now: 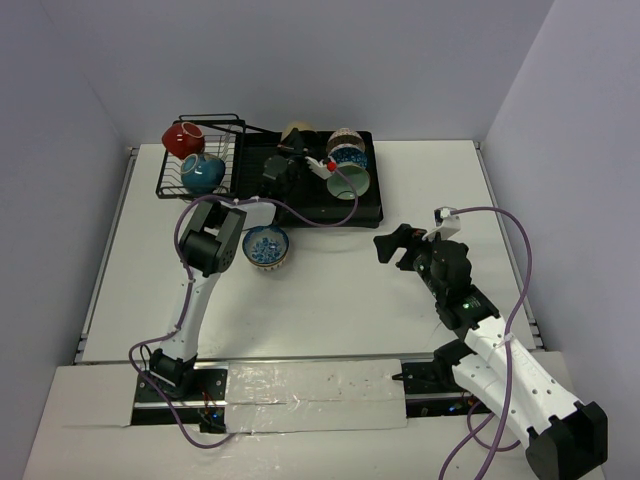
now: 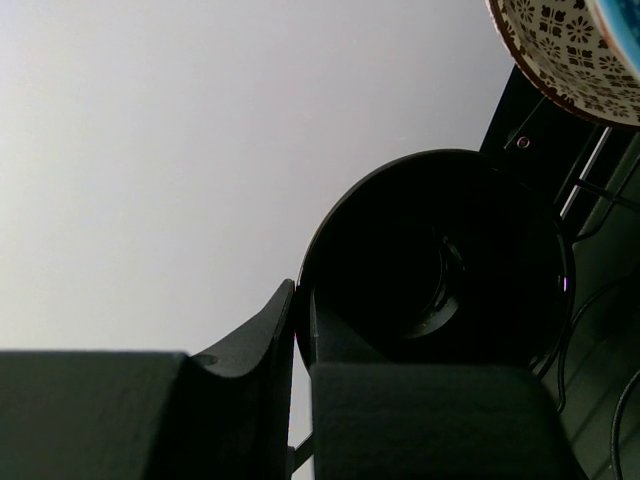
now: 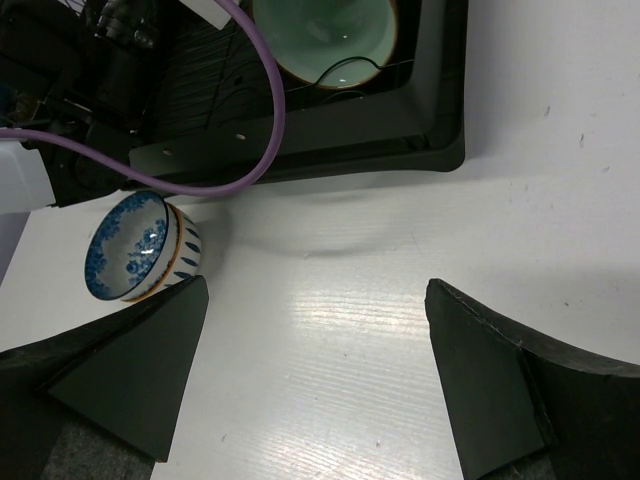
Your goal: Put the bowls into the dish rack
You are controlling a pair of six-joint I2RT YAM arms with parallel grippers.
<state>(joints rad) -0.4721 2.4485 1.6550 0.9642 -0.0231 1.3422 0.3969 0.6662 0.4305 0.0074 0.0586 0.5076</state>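
- The dish rack [image 1: 365,212] sat at the far side of the table [image 1: 330,310], with its wire basket [image 1: 172,186] joined at the left end.
- A red bowl [image 1: 183,138] and a teal bowl [image 1: 203,172] were in the basket.
- The ridged tray held a brown-patterned bowl [image 1: 343,138] and a pale green bowl [image 1: 350,182] lying on its side.
- The left gripper [image 2: 303,300] reached over the tray, its fingers [image 2: 255,345] pinched on the rim of a beige bowl [image 2: 440,260] with a dark inside. The brown-patterned bowl showed just beyond it in the left wrist view.
- From above, the held bowl's beige outside showed at the tray's back edge.
- A blue-and-white bowl [image 1: 266,247] stood on the table just in front of the rack, tilted in the right wrist view.
- The right gripper [image 1: 395,245] hovered above the table to the right of that bowl, well apart from it. Its fingers [image 3: 135,370] were spread wide with nothing between them.
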